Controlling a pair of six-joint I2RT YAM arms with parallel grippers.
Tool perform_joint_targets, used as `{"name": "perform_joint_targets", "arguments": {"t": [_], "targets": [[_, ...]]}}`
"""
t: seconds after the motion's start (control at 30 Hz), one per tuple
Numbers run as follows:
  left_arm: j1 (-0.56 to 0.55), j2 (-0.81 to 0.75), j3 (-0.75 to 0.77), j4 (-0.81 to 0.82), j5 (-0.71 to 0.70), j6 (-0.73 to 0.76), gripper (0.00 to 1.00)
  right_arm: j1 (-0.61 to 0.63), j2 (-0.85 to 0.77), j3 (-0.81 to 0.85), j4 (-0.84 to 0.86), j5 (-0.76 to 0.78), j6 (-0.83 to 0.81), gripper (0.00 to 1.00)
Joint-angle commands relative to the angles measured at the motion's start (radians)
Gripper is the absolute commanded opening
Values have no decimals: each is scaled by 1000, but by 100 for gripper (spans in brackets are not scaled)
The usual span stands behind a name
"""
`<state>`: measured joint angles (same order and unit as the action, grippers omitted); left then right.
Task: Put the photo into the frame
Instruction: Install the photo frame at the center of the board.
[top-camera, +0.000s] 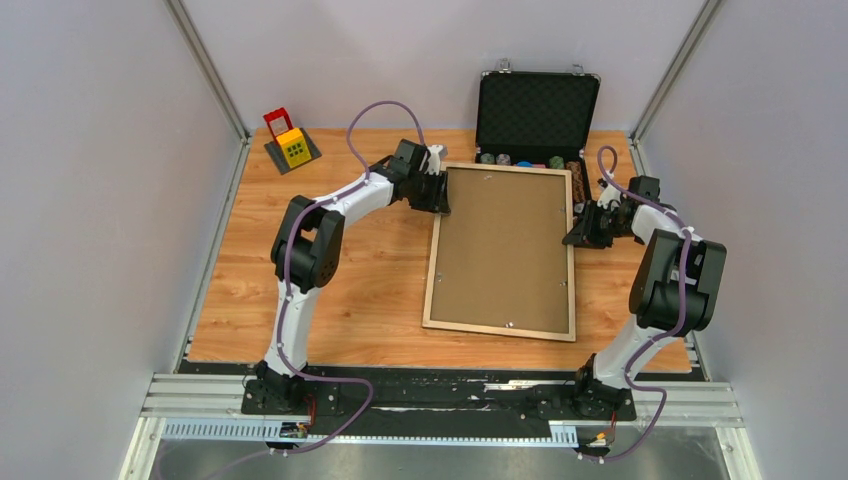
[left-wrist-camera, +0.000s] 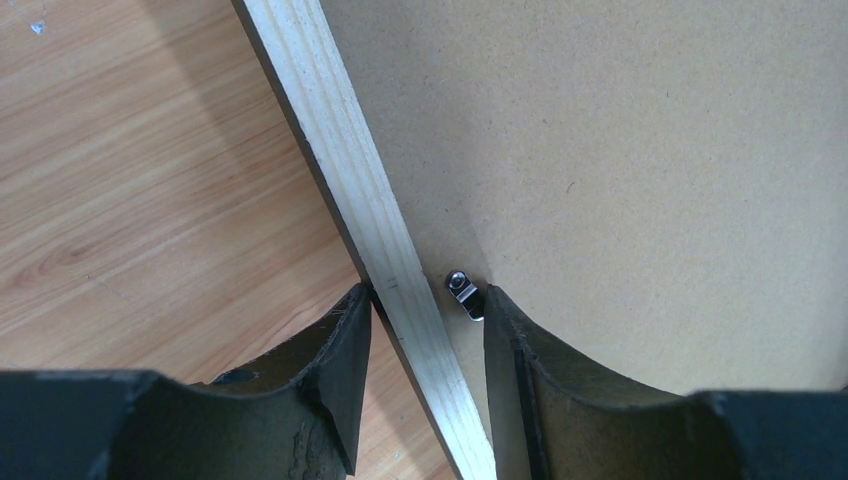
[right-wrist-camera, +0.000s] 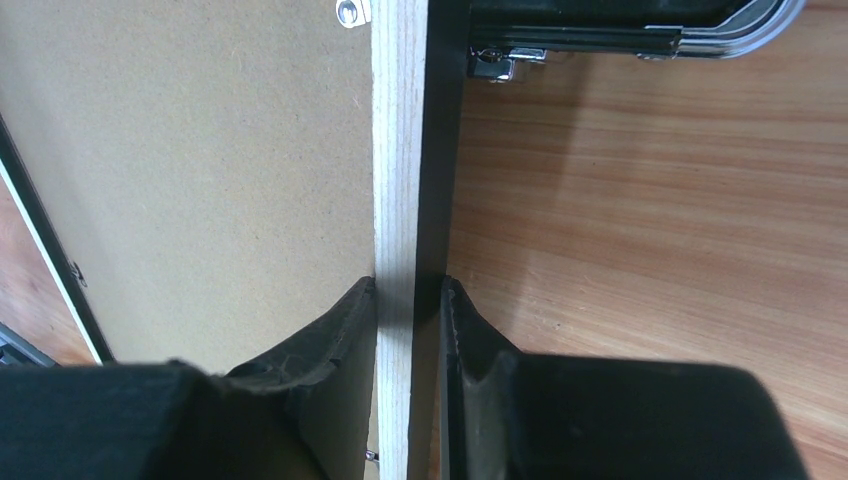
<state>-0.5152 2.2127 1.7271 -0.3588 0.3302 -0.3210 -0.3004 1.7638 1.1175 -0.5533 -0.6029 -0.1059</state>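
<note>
While the large rectangular picture frame of thin pale wood rails was seen lying flat near the middle of the wood-grain table, its plain brown backing board was shown uppermost within the rails. The frame was set slightly askew, with its far short end over part of the open black foam-lined case at the back of the table.

The left pincer was placed astride the frame's left rail near the far corner, with its jaws parted. One finger was seen against the rail's outer edge, over the table. The other finger was held over the backing board, apart from the rail, and a small silver metal clip was seen just beside its tip.

The right pincer was clenched on the frame's right rail (pale face up, black side outward), which was gripped between both fingers along the far half of that side.

A small yellow and red toy was seen at the table's far left corner, well apart from the frame.
</note>
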Motion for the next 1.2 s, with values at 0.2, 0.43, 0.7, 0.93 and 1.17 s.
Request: {"name": "perform_joint_targets", "arguments": {"t": [0.2,0.43,0.7,0.93,1.17], "targets": [[-12,-26,14,3,-18,52,27,-2,-20,7,76,-44,-5,0],[-12,-24,27,-17,-12,71,19,-2,-22,4,76,-47,-8,0],[-11,-19,37,-46,-14,108,10,-2,-20,2,74,-49,-11,0],[-11,-16,43,-62,-27,137,6,-2,-18,1,74,-51,-12,0],[-6,-16,55,-65,-45,164,0,-3,-17,1,73,-53,-16,0]]}}
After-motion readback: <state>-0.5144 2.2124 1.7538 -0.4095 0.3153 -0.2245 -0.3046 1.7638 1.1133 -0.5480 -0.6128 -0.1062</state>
